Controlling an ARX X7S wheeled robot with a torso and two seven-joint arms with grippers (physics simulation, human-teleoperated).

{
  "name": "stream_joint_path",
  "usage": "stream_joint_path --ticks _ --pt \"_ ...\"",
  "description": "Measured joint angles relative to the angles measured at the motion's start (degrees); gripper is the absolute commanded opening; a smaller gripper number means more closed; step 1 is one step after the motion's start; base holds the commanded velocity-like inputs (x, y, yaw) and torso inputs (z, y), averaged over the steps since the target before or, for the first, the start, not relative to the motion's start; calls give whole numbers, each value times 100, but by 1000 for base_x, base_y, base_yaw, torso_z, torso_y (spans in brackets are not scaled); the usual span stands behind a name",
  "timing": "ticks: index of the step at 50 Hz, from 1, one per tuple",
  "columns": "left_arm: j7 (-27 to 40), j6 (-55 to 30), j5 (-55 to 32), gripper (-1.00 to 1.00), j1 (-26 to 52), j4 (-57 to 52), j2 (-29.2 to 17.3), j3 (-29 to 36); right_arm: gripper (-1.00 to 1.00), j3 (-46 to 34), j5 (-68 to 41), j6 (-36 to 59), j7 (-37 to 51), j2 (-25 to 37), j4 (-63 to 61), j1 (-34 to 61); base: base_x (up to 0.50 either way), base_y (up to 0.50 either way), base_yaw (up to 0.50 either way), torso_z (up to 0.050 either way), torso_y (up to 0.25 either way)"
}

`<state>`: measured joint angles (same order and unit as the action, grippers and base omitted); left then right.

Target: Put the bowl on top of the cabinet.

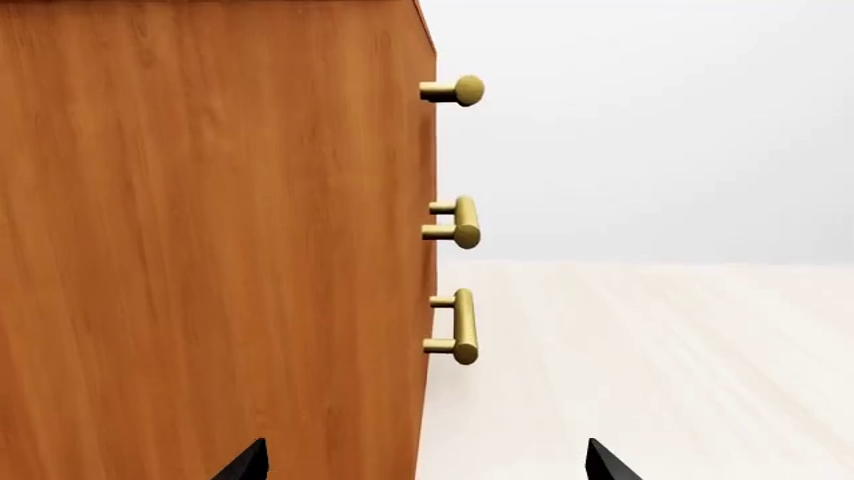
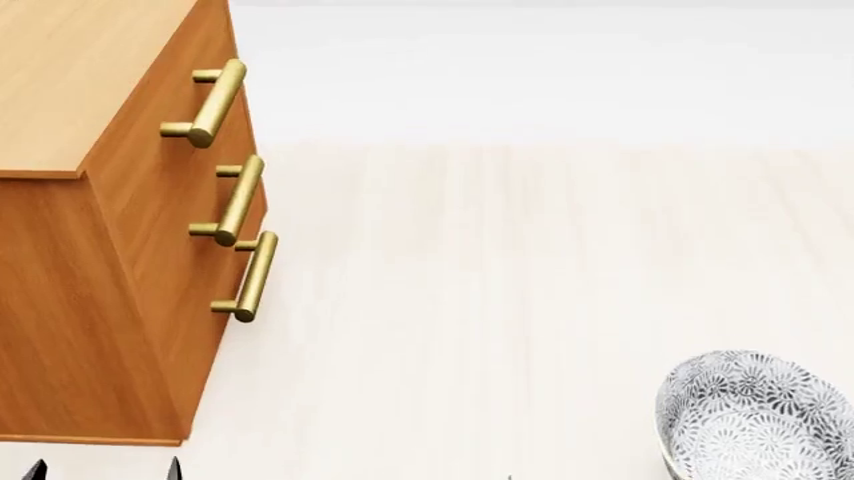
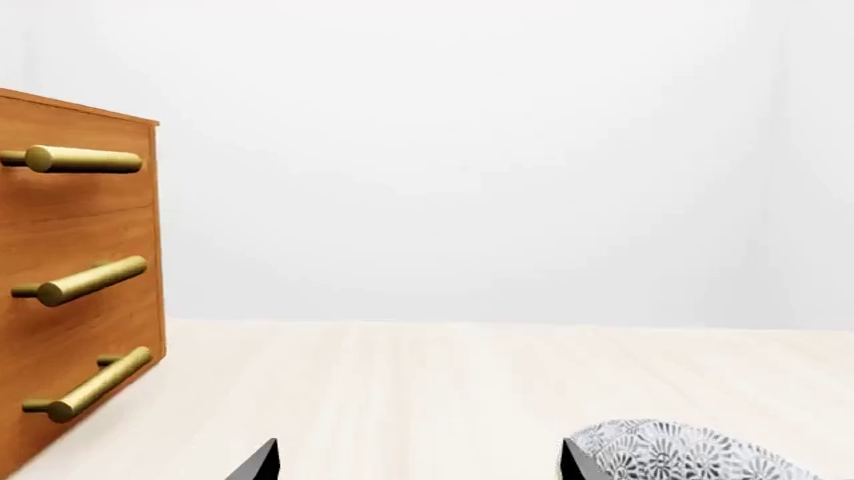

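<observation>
- Head view: bowl on pale bench, well right of cabinet; nothing yet on the cabinet's top.
- Right end effector: tips spread, empty, still short of the bowl.
- Left end effector: tips spread, empty, facing the cabinet's side.
- Step judged: approach, before grasp.
- Next: close on rim, lift above cabinet top.

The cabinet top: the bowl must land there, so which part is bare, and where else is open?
The cabinet top shows bare wood up to its front edge above the handles. The pale floor between cabinet and bowl is open. Nothing looks crowded.
</observation>
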<state>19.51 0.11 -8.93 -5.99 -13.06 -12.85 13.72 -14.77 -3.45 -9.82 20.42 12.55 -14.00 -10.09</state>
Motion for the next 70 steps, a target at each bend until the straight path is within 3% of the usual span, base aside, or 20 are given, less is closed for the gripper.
stream_joint_path --ticks 14,29,38,70 --pt "57 20 -19 100 8 -6 -49 49 100 -38 17 -33 59 34 -3 -3 375 0 0 0 0" --pt "111 41 -38 100 11 -12 -86 85 100 0 94 -9 284 1 -74 -28 3 0 0 0 0" --pt "135 50 -60 100 23 5 -98 105 100 247 -50 463 682 -141 -482 -109 0 0 0 0 0" --pt "215 53 -104 100 74 55 -149 185 100 1313 -1640 1157 1356 -168 -1677 -603 0 0 0 0 0"
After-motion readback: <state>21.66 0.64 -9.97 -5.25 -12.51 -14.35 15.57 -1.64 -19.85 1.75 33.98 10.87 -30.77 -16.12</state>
